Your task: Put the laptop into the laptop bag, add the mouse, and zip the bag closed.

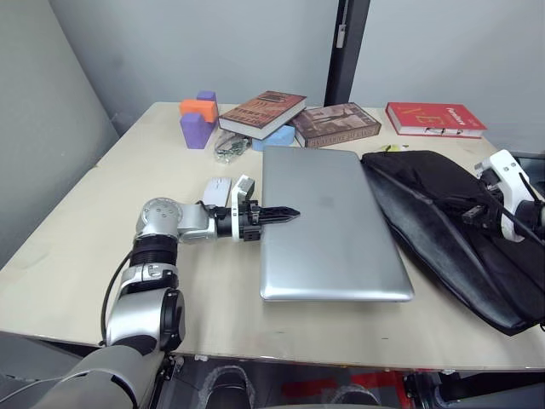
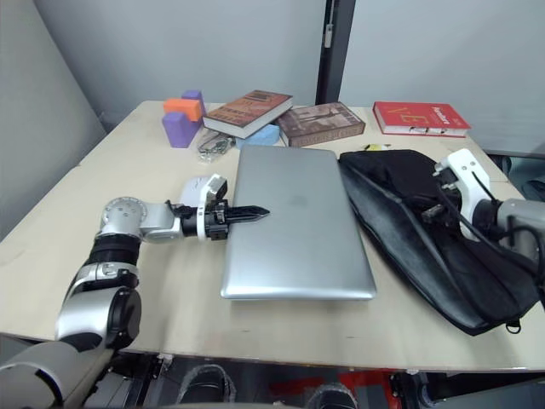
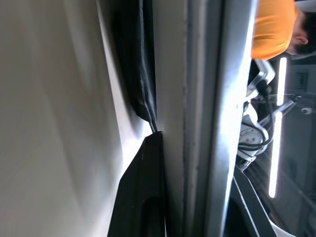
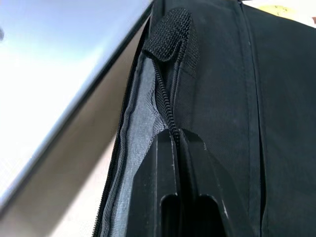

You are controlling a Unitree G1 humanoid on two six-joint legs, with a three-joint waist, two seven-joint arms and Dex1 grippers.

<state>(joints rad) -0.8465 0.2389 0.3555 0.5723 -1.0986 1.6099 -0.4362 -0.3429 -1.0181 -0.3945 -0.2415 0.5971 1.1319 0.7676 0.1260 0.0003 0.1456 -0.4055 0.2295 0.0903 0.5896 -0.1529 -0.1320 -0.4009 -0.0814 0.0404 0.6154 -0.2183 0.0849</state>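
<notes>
Centrally over the pale wooden desk is the silver laptop, lid closed and left side raised, its long sides running away from the robot. The left gripper reaches in from the laptop's left side, its black fingers gripping the left edge, one above the lid and one underneath. From the left wrist view, one dark finger lies along the laptop's edge, with the black bag visible beyond it.

The black laptop bag lies just to the right of the laptop, slanting toward the desk's near right corner; its near-left edge sits close beside the laptop's right side. The right gripper holds up the upper edge of the bag's opening. In the right wrist view, its fingers are pressed together on the bag's fabric right at the zipper line, where the opening gapes and shows grey lining, with a hook-and-loop tab above.

The white mouse rests on the desk left of the laptop, just beyond the left wrist, apart from the laptop's edge.

Along the far side of the desk stand purple and orange foam blocks, a brown book stacked on a light blue item, a second dark book and a red book. A small bundle of greenish wire or clips lies between the blocks and the laptop's far left corner.
</notes>
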